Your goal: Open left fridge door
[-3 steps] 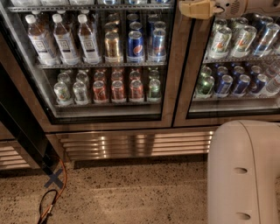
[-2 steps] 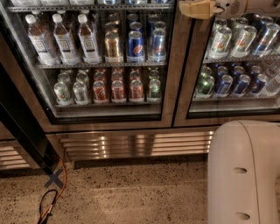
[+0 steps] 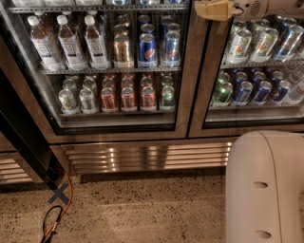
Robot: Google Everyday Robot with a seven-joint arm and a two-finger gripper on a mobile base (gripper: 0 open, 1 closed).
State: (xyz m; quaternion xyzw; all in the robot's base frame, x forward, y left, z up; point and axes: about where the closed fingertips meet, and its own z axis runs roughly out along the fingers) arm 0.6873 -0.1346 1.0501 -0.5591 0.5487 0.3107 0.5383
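The left fridge door (image 3: 190, 80) is a glass pane in a wide bronze-steel frame; behind it stand bottles and cans on three shelves. It lies in line with the right door, and no gap shows at its right stile. My gripper (image 3: 205, 9) is at the top of the view, tan-tipped and pointing left. It sits over the upper part of that right stile, where the two doors meet. My arm (image 3: 266, 6) comes in from the upper right.
The right glass door (image 3: 216, 61) fronts only cans. A ribbed steel grille (image 3: 147, 157) runs below both doors. A black panel edge (image 3: 23, 137) slants down at the left. An orange cable (image 3: 66, 201) lies on the speckled floor. My white body (image 3: 266, 190) fills the lower right.
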